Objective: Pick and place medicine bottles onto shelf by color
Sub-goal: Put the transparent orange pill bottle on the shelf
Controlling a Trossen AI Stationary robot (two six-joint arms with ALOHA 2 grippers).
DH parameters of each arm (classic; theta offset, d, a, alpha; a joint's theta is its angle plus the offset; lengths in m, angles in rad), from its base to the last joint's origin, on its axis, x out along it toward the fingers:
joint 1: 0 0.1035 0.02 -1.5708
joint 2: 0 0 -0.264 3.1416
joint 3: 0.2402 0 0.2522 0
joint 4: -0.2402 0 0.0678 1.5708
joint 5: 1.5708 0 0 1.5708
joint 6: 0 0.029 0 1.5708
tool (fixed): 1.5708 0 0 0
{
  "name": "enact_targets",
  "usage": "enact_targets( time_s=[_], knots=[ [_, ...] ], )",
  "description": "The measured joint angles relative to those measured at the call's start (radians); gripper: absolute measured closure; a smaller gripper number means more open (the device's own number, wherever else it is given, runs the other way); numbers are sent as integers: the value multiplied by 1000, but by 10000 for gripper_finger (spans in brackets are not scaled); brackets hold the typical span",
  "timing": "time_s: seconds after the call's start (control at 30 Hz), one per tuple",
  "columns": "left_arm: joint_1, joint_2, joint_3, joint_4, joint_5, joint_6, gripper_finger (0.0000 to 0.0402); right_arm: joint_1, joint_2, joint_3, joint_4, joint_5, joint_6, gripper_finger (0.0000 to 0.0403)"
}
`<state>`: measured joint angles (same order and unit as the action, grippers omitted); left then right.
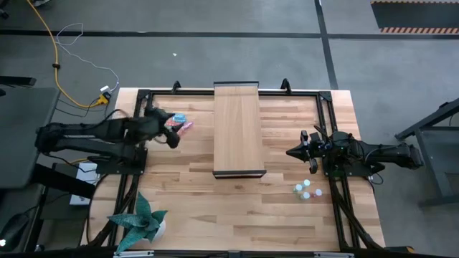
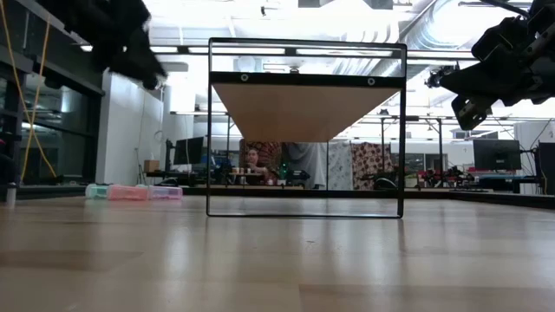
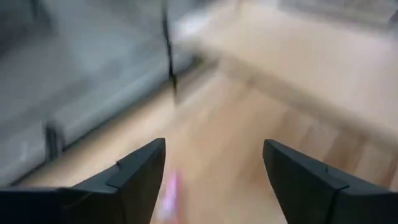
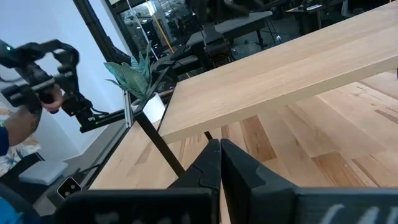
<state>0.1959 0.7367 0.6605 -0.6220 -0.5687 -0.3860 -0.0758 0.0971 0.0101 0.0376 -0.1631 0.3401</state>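
Below, pink bottle [image 3: 171,190] between spread left fingers [image 3: 134,180]

No readable text, labels, numbers — none on any surface.

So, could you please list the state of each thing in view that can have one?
left gripper: open, empty, above the pink and blue bottles.
right gripper: shut, empty, raised beside the shelf.
shelf: raised, bare on top.
pink and blue bottles: clustered on the table, left of the shelf.
pale bottles: standing on the table near the right arm.
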Motion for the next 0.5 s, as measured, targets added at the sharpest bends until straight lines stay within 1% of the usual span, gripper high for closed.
enact_targets(
  time_s=[0.07, 0.13, 0.2, 0.3, 0.5],
  knots=[
    [48, 68, 36, -115, 99, -60, 139, 0, 0, 0, 0, 0, 0, 403],
    [90, 129, 48, -180, 189, -74, 140, 0, 0, 0, 0, 0, 0, 403],
    [126, 182, 44, -227, 257, -72, 142, 0, 0, 0, 0, 0, 0, 403],
    [173, 255, 40, -256, 318, -64, 144, 0, 0, 0, 0, 0, 0, 403],
    [253, 388, 40, -272, 400, 19, 144, 0, 0, 0, 0, 0, 0, 403]
  ],
)
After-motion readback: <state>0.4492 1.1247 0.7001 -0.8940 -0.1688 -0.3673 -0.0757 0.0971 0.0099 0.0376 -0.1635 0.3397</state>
